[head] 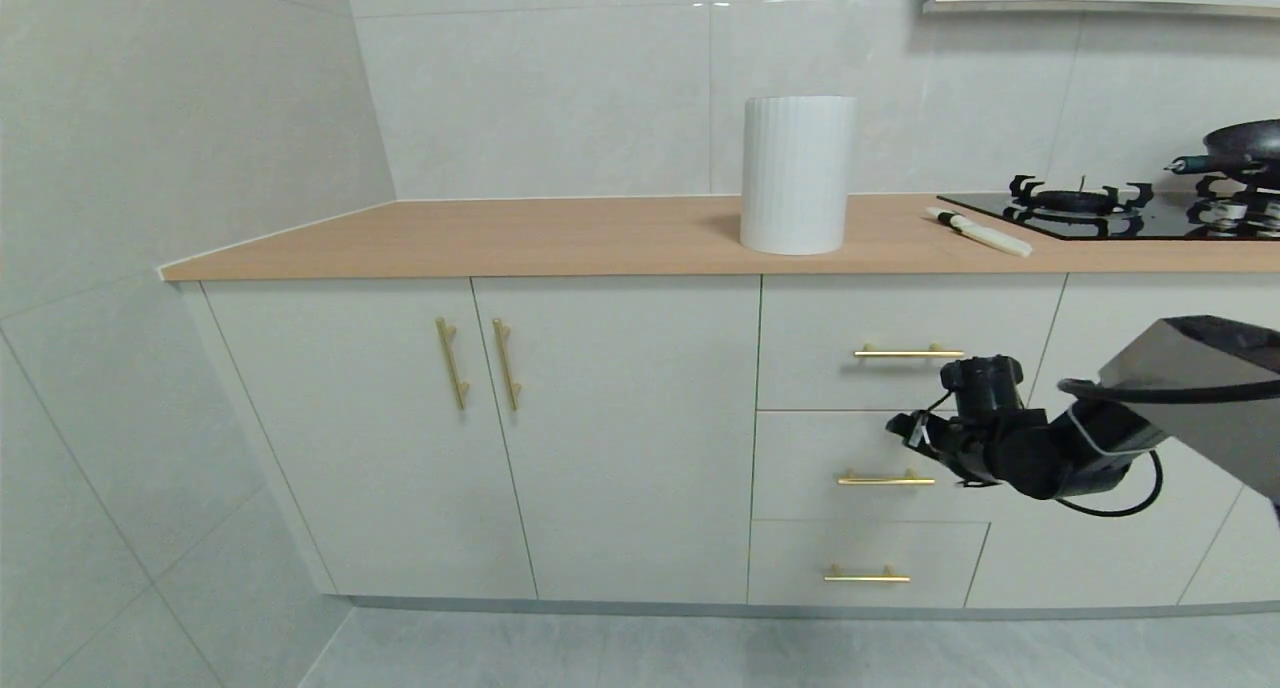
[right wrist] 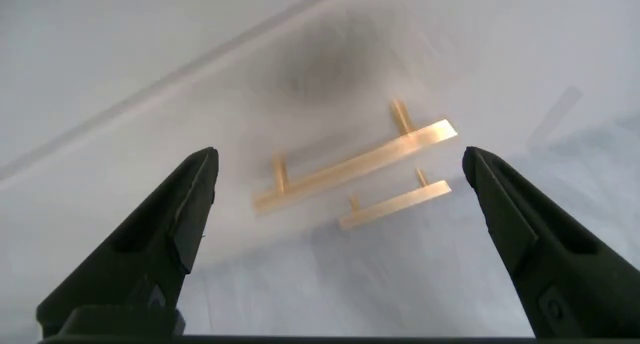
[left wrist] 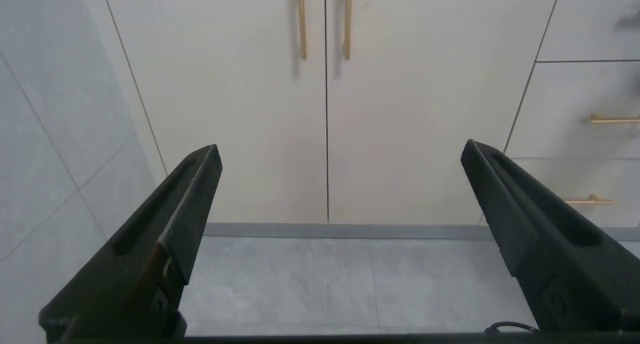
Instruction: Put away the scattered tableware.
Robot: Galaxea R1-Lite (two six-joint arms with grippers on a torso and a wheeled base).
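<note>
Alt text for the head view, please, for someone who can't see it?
The right gripper hangs in front of three closed drawers, near the middle gold handle. On the wooden counter above sit a white ribbed canister and a pale utensil beside a gas hob.

Utensil point(head: 978, 232) on counter point(head: 560, 236), between canister point(head: 797, 173) and stove point(head: 1100, 213)

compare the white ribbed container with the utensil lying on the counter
The container stands upright; the utensil lies flat. The container is tall and wide, the utensil slim. The container is ribbed plain white; the utensil is cream with a dark band. Both rest on the wooden countertop.
</note>
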